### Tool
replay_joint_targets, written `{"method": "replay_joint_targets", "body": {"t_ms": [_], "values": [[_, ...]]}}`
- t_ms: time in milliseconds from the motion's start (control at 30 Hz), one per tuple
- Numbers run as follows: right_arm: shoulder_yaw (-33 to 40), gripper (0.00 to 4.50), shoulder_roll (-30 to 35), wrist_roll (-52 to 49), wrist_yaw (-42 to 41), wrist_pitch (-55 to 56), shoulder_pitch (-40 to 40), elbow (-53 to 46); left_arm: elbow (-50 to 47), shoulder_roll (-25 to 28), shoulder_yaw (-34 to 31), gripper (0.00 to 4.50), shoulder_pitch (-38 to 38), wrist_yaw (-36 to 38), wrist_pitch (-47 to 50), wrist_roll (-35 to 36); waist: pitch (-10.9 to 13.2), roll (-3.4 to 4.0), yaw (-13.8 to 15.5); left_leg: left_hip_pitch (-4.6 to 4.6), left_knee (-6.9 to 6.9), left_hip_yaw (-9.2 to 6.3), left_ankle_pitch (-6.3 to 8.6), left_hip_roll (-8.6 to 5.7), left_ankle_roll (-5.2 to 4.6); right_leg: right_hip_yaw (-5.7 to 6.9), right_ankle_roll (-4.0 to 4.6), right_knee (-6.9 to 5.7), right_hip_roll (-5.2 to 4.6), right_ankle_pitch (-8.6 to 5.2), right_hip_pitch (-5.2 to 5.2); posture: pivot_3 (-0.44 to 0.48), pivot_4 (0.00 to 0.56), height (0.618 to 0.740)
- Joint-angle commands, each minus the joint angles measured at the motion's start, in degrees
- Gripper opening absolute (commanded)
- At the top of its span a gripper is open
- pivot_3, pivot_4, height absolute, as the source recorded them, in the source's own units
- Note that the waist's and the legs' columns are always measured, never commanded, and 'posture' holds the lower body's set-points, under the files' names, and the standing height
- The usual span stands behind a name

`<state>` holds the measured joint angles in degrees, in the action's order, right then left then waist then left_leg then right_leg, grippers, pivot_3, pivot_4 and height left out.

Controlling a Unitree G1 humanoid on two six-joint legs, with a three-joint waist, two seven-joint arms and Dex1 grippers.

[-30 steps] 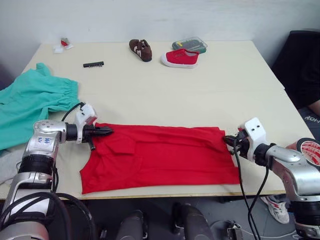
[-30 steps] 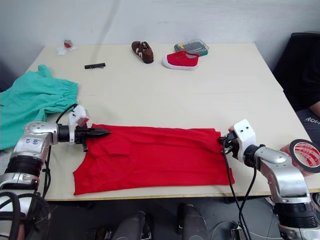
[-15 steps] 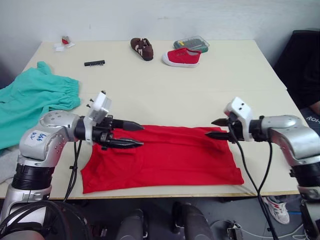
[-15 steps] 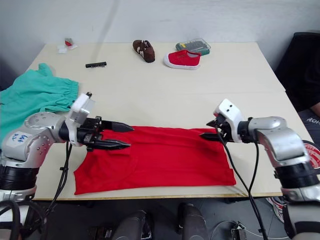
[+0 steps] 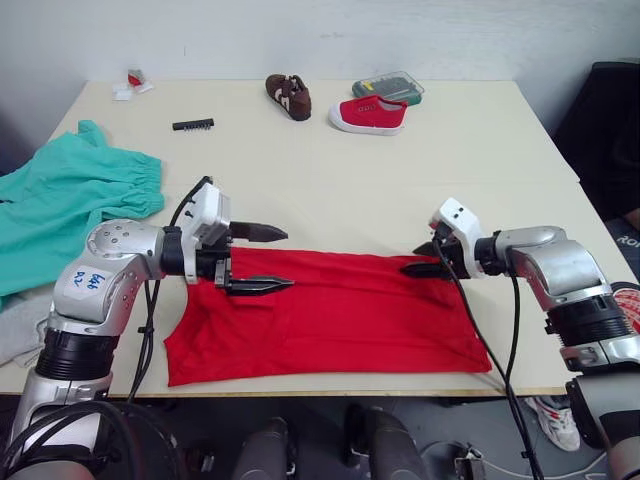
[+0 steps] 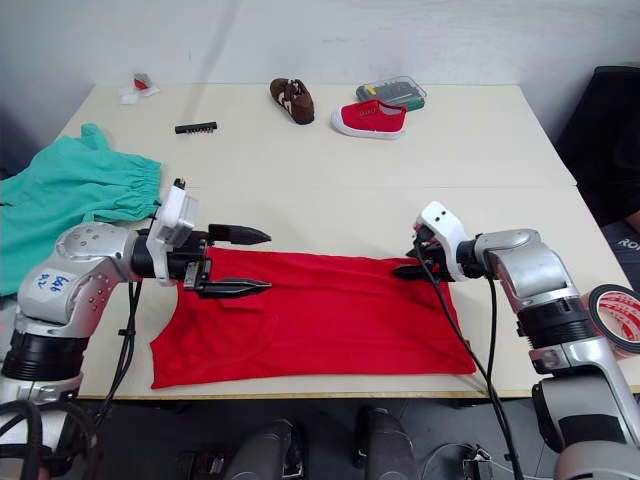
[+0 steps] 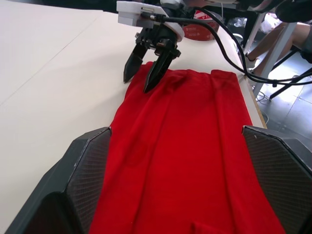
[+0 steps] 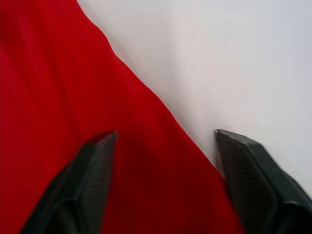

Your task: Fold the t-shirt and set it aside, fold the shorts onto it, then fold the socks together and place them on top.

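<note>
Holding both grippers spread over the t-shirt [image 5: 330, 315], I am seeing it lying flat beneath the left gripper [image 5: 283, 258] and right gripper [image 5: 412, 258], ungripped

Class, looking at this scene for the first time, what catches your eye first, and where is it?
The bright red cotton t-shirt lies flat along the table's near edge, with the left gripper and right gripper open-jawed over its two far corners. The teal-green fabric shorts spill over the table's left side.
</note>
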<state>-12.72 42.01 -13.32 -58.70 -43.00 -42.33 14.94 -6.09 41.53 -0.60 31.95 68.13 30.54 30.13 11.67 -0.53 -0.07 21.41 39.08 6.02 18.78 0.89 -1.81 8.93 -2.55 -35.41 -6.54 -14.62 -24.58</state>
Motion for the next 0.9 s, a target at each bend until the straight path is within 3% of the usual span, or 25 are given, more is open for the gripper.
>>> {"method": "replay_joint_targets", "body": {"t_ms": [33, 200, 233, 567, 767, 900], "values": [[-1.7, 1.85, 0.2, 1.4, -2.0, 1.0, 1.6, -0.1, -1.3, 0.3, -1.2, 4.50, 0.5, -0.8, -0.7, 0.2, 0.0, 0.00, 0.0, 0.00, 0.00, 0.00, 0.00, 0.00, 0.00, 0.00, 0.00, 0.00, 0.00, 0.00, 0.00, 0.000, 0.150, 0.740], [-4.5, 0.14, 0.2, 6.3, -4.7, 8.7, -1.4, 5.4, -0.2, 0.2, -0.9, 4.50, 0.7, -1.5, -1.7, -0.7, 0.0, 0.00, -0.1, -0.05, 0.00, 0.02, 0.00, 0.00, 0.01, -0.01, 0.00, 0.05, 0.00, 0.00, 0.02, 0.000, 0.150, 0.740], [-5.4, 0.03, -0.1, 7.4, -5.6, 10.9, -2.9, 7.6, 0.0, -0.2, -1.1, 4.50, 0.8, -2.0, -1.6, -0.6, 0.0, 0.00, -0.2, -0.09, 0.00, 0.05, 0.00, 0.00, 0.01, -0.04, 0.00, 0.12, 0.00, 0.00, 0.03, 0.000, 0.150, 0.740], [-6.6, 0.03, -13.5, 17.4, 0.2, 33.1, -25.0, 44.4, 0.9, -1.4, -1.0, 4.50, 0.5, -4.0, -3.5, -2.0, 0.0, 0.00, -1.7, -0.15, -0.04, 0.07, -0.30, 0.02, 0.26, -0.09, 0.07, -0.23, 0.00, 0.03, -0.08, 0.000, 0.150, 0.740], [-6.5, 0.03, -16.6, 22.8, 7.9, 41.7, -29.0, 54.3, 3.8, -1.2, -0.2, 4.50, 2.1, -4.9, -3.4, -3.6, 0.0, 0.00, -1.7, -0.10, -0.09, 0.06, -0.31, 0.01, 0.24, -0.06, 0.08, -0.23, 0.00, 0.03, -0.04, 0.000, 0.150, 0.740], [-1.7, 0.98, -16.2, 20.5, 9.8, 40.3, -30.1, 54.2, 6.8, -0.4, 0.1, 4.50, 3.5, -1.7, -1.7, -2.6, 0.0, 0.01, -1.6, -0.10, -0.08, 0.04, -0.32, 0.01, 0.23, -0.06, 0.08, -0.25, 0.00, 0.03, -0.03, 0.000, 0.150, 0.740]]}}
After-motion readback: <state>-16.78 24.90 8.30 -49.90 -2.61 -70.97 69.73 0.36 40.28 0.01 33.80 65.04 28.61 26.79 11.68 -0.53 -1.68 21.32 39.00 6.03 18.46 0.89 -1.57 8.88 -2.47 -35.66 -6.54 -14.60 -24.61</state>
